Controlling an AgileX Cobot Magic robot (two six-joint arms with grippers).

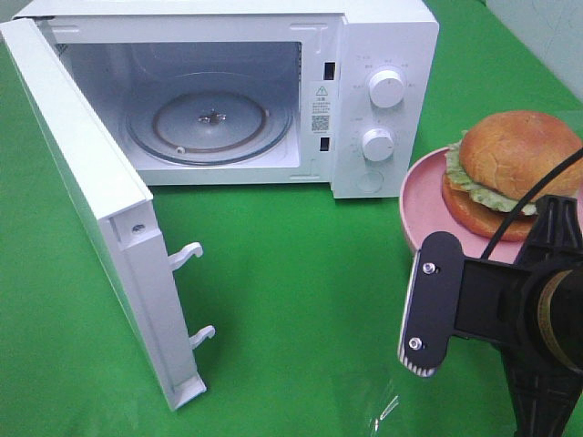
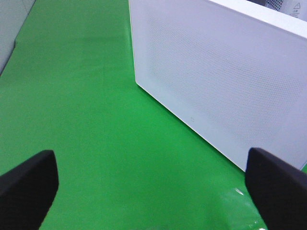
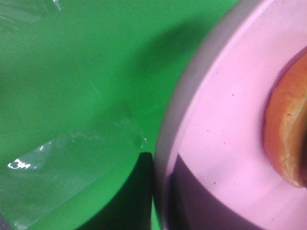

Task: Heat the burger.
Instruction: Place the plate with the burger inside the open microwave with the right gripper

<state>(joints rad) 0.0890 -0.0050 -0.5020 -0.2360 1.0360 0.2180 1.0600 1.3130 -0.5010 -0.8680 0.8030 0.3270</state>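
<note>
The burger [image 1: 519, 159] sits on a round pink plate [image 1: 428, 202] to the right of the open microwave [image 1: 387, 45]. In the right wrist view only its bottom bun edge [image 3: 288, 139] and the plate's rim [image 3: 220, 143] show. My right gripper [image 1: 426, 309] is shut on the plate's near edge, holding the plate. My left gripper [image 2: 151, 165] is open with its fingers [image 2: 29, 184] spread wide and empty, facing the outer face of the microwave door [image 2: 225, 76]. It is out of the exterior high view.
The microwave door [image 1: 82, 182] swings far out to the front left, latch hooks [image 1: 187, 255] sticking out. Inside lies a glass turntable [image 1: 209, 123]. Two knobs [image 1: 386, 88] are on the right panel. Green cloth [image 1: 301, 273] covers the table, with clear tape [image 3: 72, 153] near the plate.
</note>
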